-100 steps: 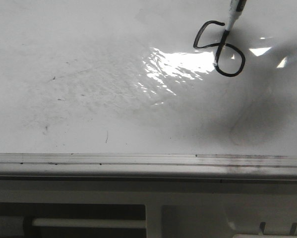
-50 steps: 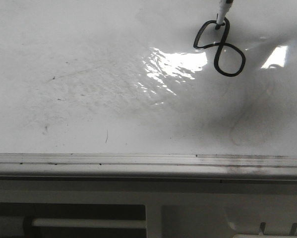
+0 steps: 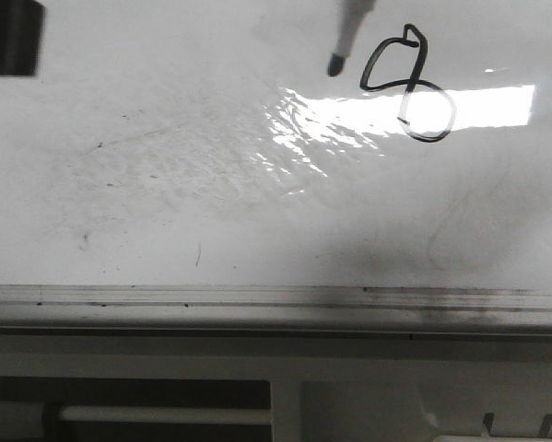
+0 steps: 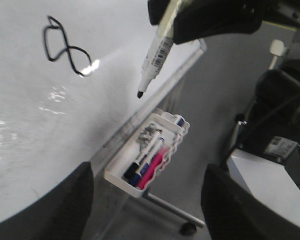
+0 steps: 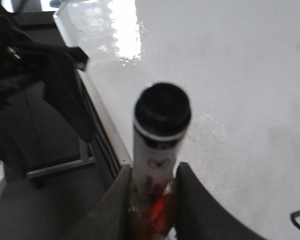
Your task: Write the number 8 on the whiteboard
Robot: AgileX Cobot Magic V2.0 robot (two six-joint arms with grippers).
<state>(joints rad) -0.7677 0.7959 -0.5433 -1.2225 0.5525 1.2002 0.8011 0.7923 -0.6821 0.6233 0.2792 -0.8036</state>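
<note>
The number 8 (image 3: pixel 409 85) is a thin black tilted outline at the upper right of the whiteboard (image 3: pixel 165 184); it also shows in the left wrist view (image 4: pixel 64 45). My right gripper (image 5: pixel 152 175) is shut on a white marker (image 5: pixel 160 135) with a black end. In the left wrist view the marker (image 4: pixel 157 52) hangs from the right gripper (image 4: pixel 177 22), with its black tip clear of the board. In the front view the marker (image 3: pixel 345 41) is blurred, left of the 8. My left gripper (image 4: pixel 148 200) is open and empty.
A silver rail (image 3: pixel 257 296) runs along the board's lower edge. A white tray (image 4: pixel 117 177) with several markers hangs under it. A dark block (image 3: pixel 8 37) sits at the front view's top left. Grey smears and a bright glare patch (image 3: pixel 331 124) mark the board.
The marker closed the upper loop of the 8, then lifted off and moved left of it. The dark block has come into the top left of the front view.
</note>
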